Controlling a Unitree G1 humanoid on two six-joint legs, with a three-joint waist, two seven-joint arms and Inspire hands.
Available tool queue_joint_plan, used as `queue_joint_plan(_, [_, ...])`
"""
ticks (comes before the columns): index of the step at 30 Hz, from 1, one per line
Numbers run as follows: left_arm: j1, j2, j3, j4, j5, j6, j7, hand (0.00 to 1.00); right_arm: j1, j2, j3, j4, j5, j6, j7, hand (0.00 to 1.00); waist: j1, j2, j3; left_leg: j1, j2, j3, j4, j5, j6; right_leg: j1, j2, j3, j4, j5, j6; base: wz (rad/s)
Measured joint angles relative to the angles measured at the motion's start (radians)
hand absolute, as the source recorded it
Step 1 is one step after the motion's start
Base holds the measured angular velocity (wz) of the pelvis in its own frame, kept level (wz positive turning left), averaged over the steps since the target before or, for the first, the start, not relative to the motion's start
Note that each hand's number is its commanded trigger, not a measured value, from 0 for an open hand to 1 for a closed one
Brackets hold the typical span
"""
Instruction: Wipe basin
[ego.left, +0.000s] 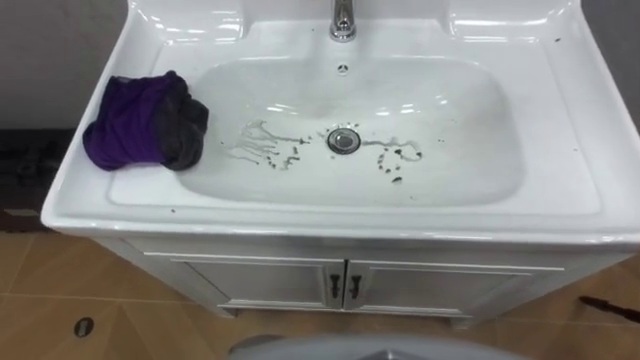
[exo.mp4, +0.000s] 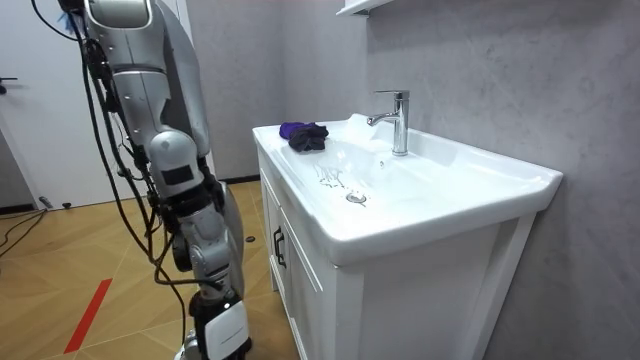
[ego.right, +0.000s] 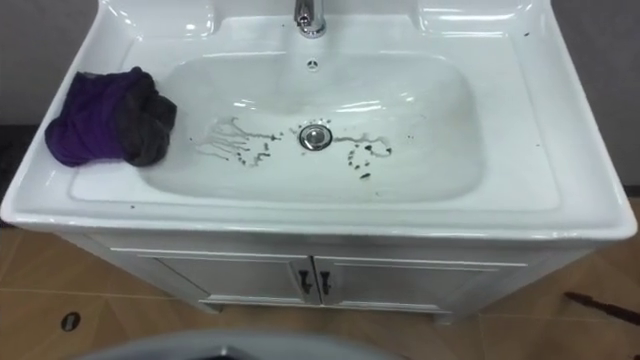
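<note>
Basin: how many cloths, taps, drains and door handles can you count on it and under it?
cloth: 1
tap: 1
drain: 1
handles: 2
Total: 5

Bright even light, glare on basin (ego.left: 560, 150)

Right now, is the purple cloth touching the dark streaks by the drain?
Apart. The left eye view shows bare white basin between the purple cloth and the dark streaks.
</note>
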Motion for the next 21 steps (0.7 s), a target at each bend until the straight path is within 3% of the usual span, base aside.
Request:
queue_joint_plan(3, [0.004,0.005,0.072,-0.035,-0.012,-0.002,0.05,0.0,-0.001,-0.01,-0.021,-0.003,-0.001,-0.004,-0.015,0.0,0.021,0.001,-0.0003,-0.007,-0.008,-0.024,0.002,0.0,0.0,0.001,0.0,-0.01,-0.002,0.0,0.0,0.19])
queue_joint_plan(7, [0.02,0.014,0.173,-0.132,-0.132,-0.023,0.188,0.0,0.001,-0.024,-0.037,-0.009,0.023,-0.022,-0.055,0.0,0.046,0.011,-0.0001,-0.012,-0.013,-0.04,0.003,0.002,-0.001,0.009,-0.002,-0.033,-0.002,0.0,0.001,0.15])
queue_joint_plan(13, [0.023,0.039,0.253,-0.271,-0.166,-0.092,0.398,0.0,0.035,-0.043,-0.064,-0.073,0.071,-0.05,-0.087,0.0,0.075,0.029,-0.0073,-0.03,-0.02,-0.069,0.008,0.003,-0.001,0.001,-0.002,-0.056,-0.01,-0.001,0.002,0.09])
queue_joint_plan(16, [0.023,0.049,0.258,-0.358,-0.177,-0.121,0.492,0.0,0.035,-0.043,-0.069,-0.084,0.071,-0.061,-0.101,0.0,0.079,0.039,-0.0103,-0.035,-0.021,-0.076,0.009,0.004,-0.002,-0.001,-0.001,-0.059,-0.015,-0.001,0.002,0.09])
queue_joint_plan(18, [0.017,0.05,0.279,-0.429,-0.207,-0.125,0.537,0.0,0.039,-0.044,-0.072,-0.093,0.07,-0.069,-0.11,0.0,0.079,0.047,-0.0114,-0.039,-0.024,-0.088,0.011,0.004,-0.002,-0.001,-0.002,-0.064,-0.015,-0.001,0.002,0.13])
queue_joint_plan(21, [0.004,0.067,0.291,-0.526,-0.207,-0.159,0.597,0.0,0.051,-0.054,-0.078,-0.12,0.065,-0.076,-0.115,0.0,0.081,0.064,-0.0127,-0.046,-0.026,-0.096,0.014,0.004,-0.002,-0.003,-0.002,-0.077,-0.015,-0.001,0.002,0.1])
